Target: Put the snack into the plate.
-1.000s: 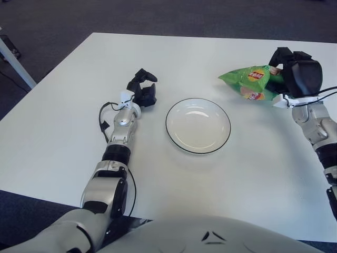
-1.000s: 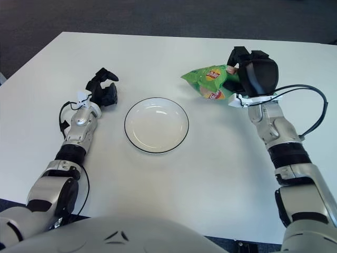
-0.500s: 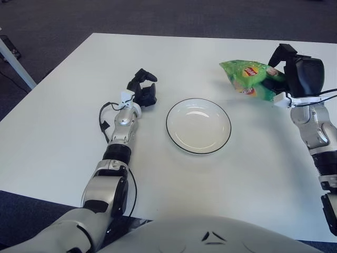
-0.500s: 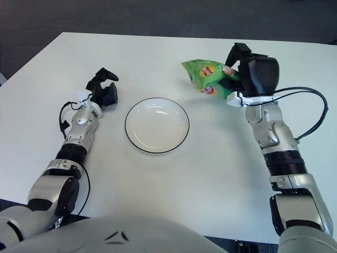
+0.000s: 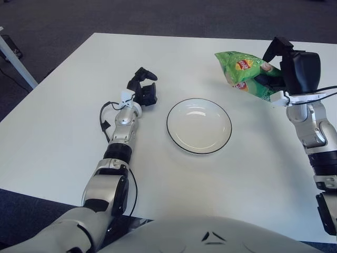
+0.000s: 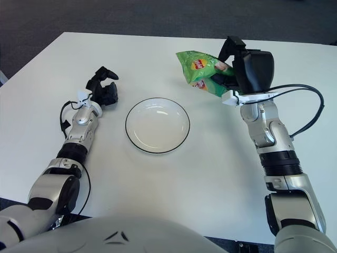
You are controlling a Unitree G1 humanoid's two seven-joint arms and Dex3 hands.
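- Right hand (image 6: 247, 66) grips the green snack bag (image 6: 202, 73), held up, right of the plate (image 6: 157, 125).
- Left hand (image 6: 103, 89) shows left of the plate, fingers curled, holding nothing.

A: What is there apart from the job itself?

B: A white table (image 5: 68, 132) fills most of the view, its far edge running across at 12 o'clock and its left edge slanting down toward 8 o'clock.

A: And beyond it?

B: Dark grey carpet floor (image 5: 158, 16) at 12 o'clock and along the left side. At 10 o'clock in the left eye view a pale slanted leg (image 5: 15, 62) of some other furniture crosses the floor.
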